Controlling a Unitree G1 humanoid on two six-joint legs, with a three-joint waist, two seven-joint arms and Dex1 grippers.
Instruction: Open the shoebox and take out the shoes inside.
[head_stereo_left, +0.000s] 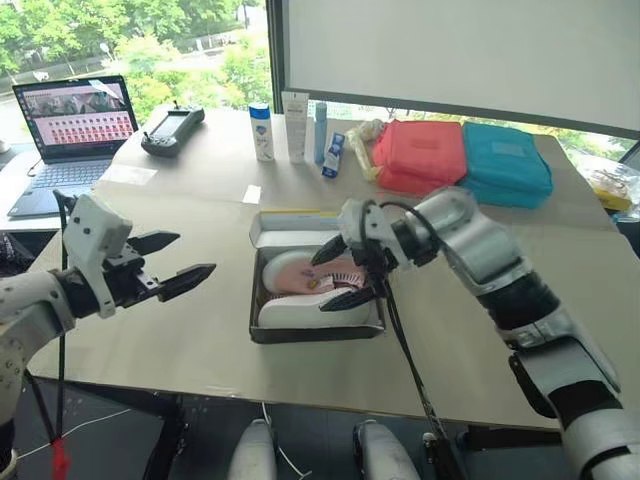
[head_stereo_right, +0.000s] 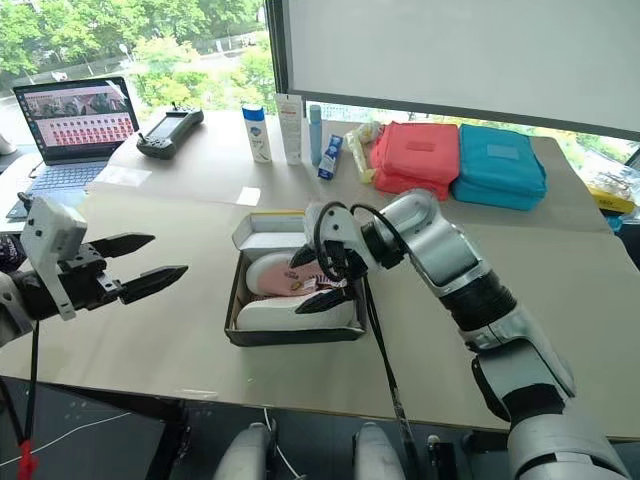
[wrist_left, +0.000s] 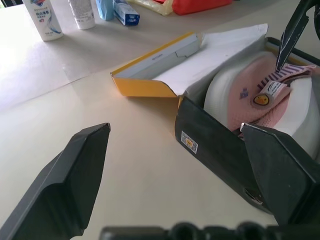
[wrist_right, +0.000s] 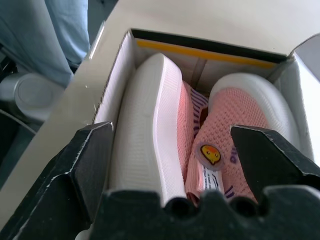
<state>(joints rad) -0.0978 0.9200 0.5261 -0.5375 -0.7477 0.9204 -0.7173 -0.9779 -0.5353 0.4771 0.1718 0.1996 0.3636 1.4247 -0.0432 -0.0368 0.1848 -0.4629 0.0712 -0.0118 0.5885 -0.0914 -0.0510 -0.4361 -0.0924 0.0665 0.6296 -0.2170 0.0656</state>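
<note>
We hover our wide-open right hand (head_stereo_left: 338, 273) over the pink knit shoes (head_stereo_left: 305, 285) inside the black-sided cardboard shoebox (head_stereo_left: 315, 333) mid-worktop; pinching only one collar could drag the box. Left hand (head_stereo_left: 172, 263) waits wide.

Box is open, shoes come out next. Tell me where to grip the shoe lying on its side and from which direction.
Grip the side-lying shoe across its upturned white sole edge and knit upper, coming from above through the shoebox opening. The walls block side approaches, and the open right gripper already hangs over it.
</note>
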